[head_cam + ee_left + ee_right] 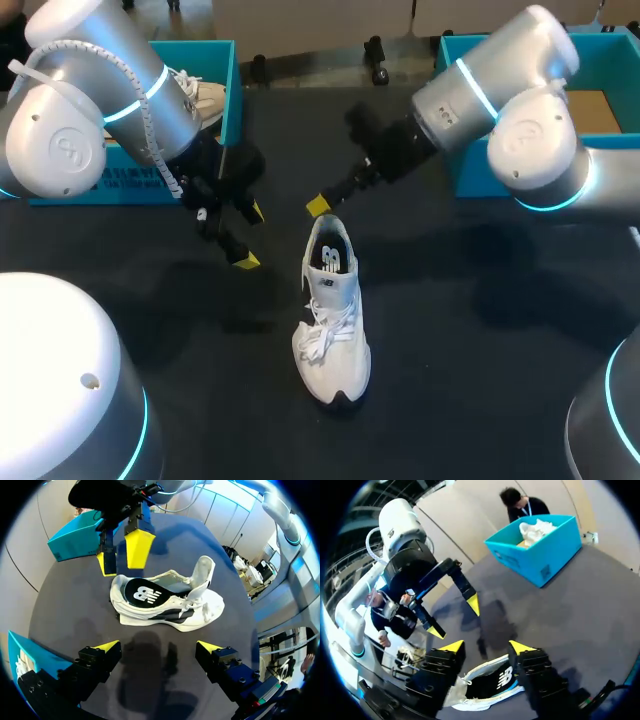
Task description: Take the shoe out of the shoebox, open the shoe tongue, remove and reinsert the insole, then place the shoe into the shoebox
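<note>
**Head view: loose shoe, two sets of jaws crowded over its heel**

Head view has the shoe [332,330] standing on its sole in the middle of the dark surface [480,330], out of either box, heel toward the arms and toe pointing away from them. Nothing grips it. The right arm [500,110] reaches in so that its jaws hang released just above the heel opening, one finger to each side of it in the right wrist view. The left arm [90,110] has its jaws released too, beside the shoe and a little apart from it.

The dark insole [142,594] lies inside the shoe and the tongue [204,570] stands raised, so the insole step looks to be the one in hand.

The main risk, as I judge it, is that the shoe is light and unpinned. A pinch on the insole at the heel could lift or tip the whole shoe rather than pull the insole free. A thin insole can also slip out of a shallow pinch. The two sets of jaws are near each other, so a careless approach by either could knock them together. The loose laces [322,340] could snag on a fingertip.

Around it, the left shoebox [225,70] holds a second pale shoe [205,98]. The right shoebox [612,55] stands open behind the right arm. Each arm's own bulk lies between the shoe and the box on its side.
</note>
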Robot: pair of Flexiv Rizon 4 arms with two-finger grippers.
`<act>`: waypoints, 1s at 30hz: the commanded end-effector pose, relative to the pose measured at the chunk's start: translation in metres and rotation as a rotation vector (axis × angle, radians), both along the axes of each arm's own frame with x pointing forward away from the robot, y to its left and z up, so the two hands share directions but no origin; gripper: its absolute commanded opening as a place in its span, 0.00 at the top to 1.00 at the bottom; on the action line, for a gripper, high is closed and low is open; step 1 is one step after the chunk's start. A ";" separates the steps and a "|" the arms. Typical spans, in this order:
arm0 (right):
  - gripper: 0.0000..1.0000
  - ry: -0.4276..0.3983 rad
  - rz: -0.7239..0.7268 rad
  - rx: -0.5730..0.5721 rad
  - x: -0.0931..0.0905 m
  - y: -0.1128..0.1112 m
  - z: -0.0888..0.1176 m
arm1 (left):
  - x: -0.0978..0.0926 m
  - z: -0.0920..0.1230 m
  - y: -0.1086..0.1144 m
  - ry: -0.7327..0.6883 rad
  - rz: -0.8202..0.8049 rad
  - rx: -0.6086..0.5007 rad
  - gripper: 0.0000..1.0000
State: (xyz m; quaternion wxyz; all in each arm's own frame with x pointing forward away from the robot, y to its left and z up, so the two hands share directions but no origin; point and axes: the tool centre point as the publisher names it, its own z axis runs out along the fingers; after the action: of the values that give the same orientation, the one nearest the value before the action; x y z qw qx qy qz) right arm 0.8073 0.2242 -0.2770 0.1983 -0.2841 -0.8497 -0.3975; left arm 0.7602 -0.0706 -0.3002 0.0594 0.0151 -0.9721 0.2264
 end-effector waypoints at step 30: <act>1.00 0.133 -0.450 -0.159 -0.045 -0.034 -0.010 | 0.007 0.046 0.035 -0.001 -0.031 0.027 0.00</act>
State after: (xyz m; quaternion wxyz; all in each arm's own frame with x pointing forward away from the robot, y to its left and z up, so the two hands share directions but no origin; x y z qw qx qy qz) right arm 0.7631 0.1878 -0.2877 0.1598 -0.4945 -0.7748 -0.3599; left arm 0.7671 -0.0425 -0.2619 0.0611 0.0016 -0.9751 0.2132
